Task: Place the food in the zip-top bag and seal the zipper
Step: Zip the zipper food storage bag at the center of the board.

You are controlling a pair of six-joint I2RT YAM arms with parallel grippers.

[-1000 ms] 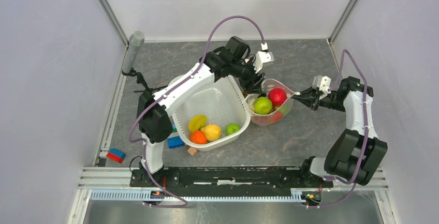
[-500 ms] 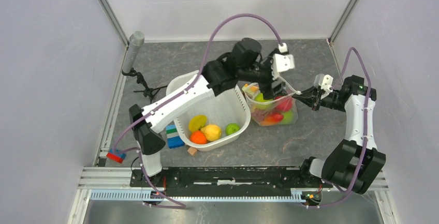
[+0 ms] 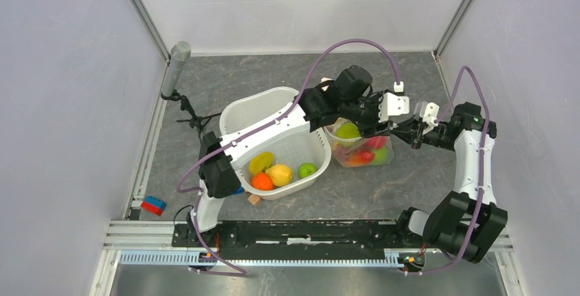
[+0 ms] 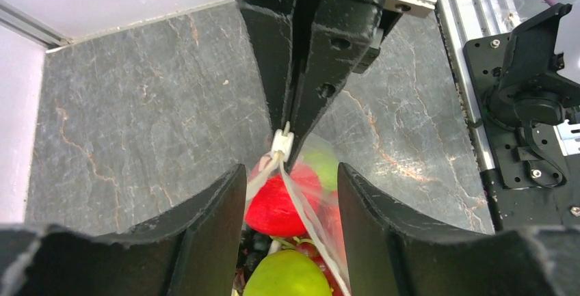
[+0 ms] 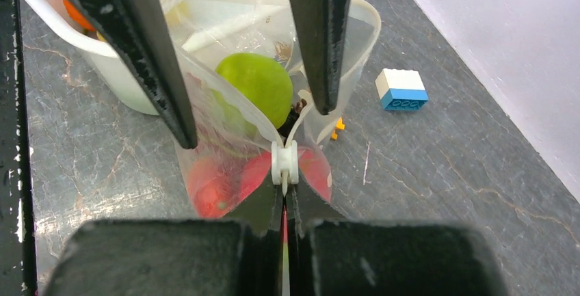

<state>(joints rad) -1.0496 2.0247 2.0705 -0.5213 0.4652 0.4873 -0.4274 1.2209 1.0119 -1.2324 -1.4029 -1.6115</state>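
At the far left edge of the counter (image 3: 383, 193) lies a red and blue block (image 3: 152, 206), well apart from everything else. Next comes the white tub (image 3: 254, 106), with four fruits gathered at its near end: a yellow-green fruit (image 3: 260, 162), an orange (image 3: 262, 182), a lemon (image 3: 280, 174) and a small green apple (image 3: 308, 170). A wooden cube (image 3: 254, 199) sits on the counter just beside the tub's near wall. The left arm reaches across above the tub toward the right.

Right of the tub and close against it stands the bag (image 3: 383, 156), upright on the counter with its mouth facing up. A large green apple (image 5: 256, 94) lies on top of the contents, a red apple (image 4: 277, 200) is beside it, and more red fruit shows through the plastic lower down. The zipper (image 5: 284, 159) is not sealed. Its two lips spread apart around the open mouth and meet only at the right-hand end.

The left hand (image 4: 288, 173) is spread wide, with one finger on each side of the bag's top near that joined end. It grips nothing, and I cannot tell whether the fingers touch the plastic. The right hand (image 5: 284, 200) comes in from the right with its fingers closed tight, pinching the joined end of the zipper.

In the right wrist view, a blue and white block (image 5: 402, 89) lies on the counter near the bag, apart from it.
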